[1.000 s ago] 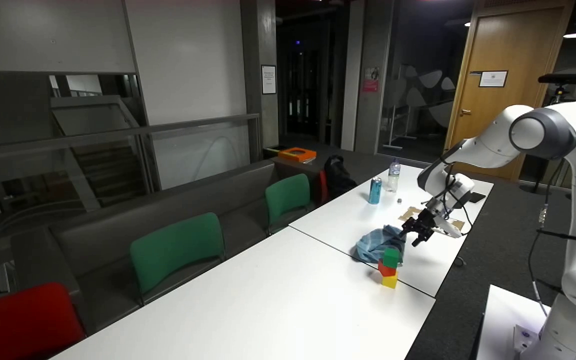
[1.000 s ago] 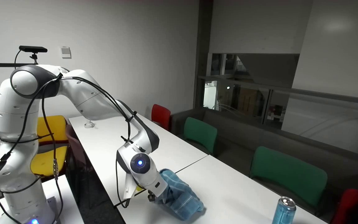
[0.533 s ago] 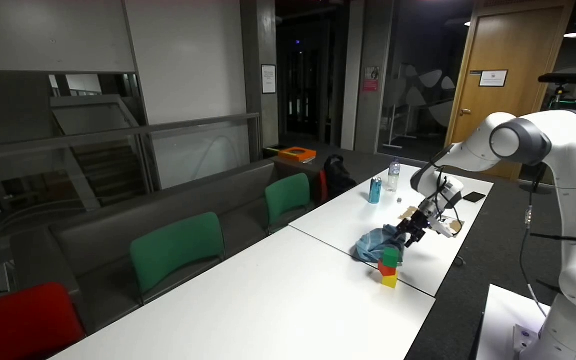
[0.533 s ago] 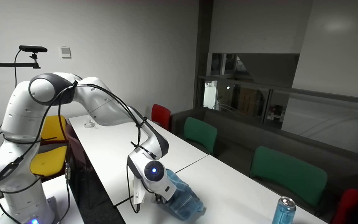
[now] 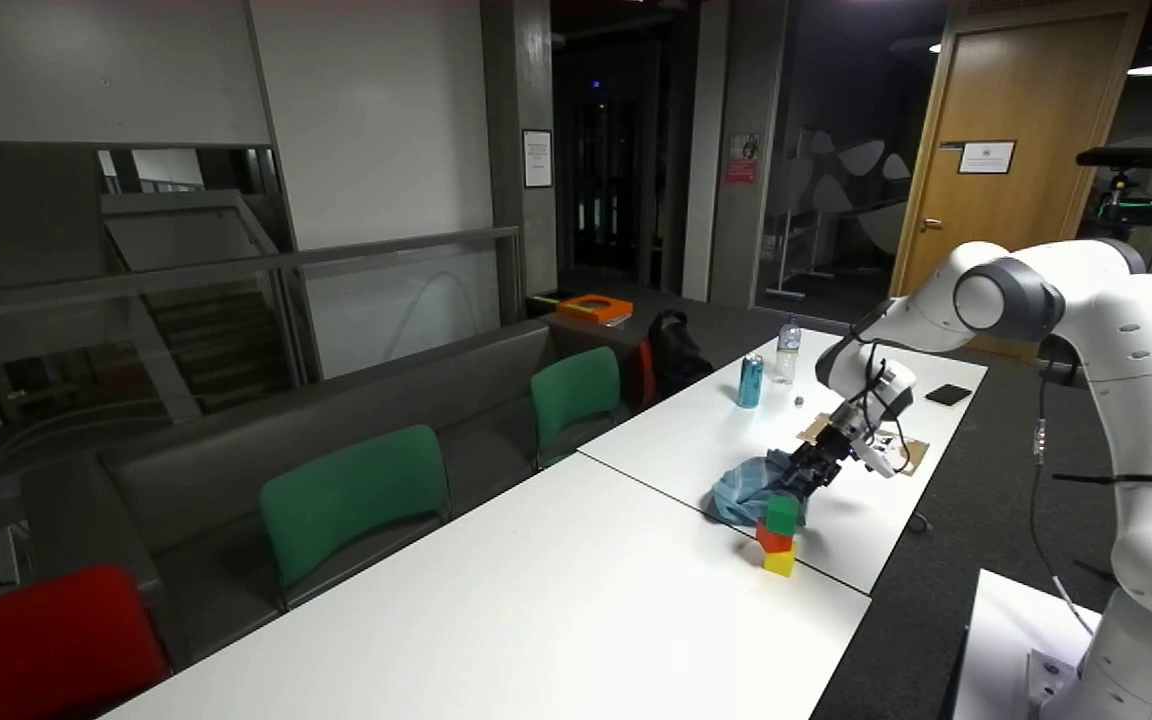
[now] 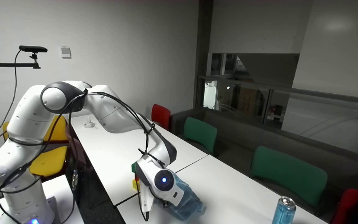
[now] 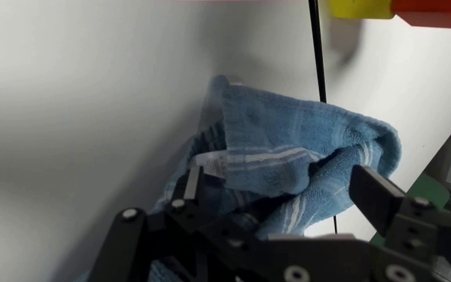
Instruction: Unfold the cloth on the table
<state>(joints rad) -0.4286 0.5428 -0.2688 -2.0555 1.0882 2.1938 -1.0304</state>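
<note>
Black jaws wide apart, empty, just over rumpled blue striped terry cloth (image 7: pixel 272 129), set so, I'd guess, to pinch and spread it.

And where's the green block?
In an exterior view, right of centre, the green block sits on the red block, with the yellow block underneath both, just in front of the blue cloth as that camera sees it.

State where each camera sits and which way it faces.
Exterior view: raised, nearer the blocks, facing sofa and door; arm, gripper show.
Exterior view: raised, nearer the can, facing sofa and wall; arm shows, gripper mostly hidden.
Wrist view: on the arm, looking down at cloth; fingers show.
Both exterior views share table, arm, cloth, can, blocks.
</note>
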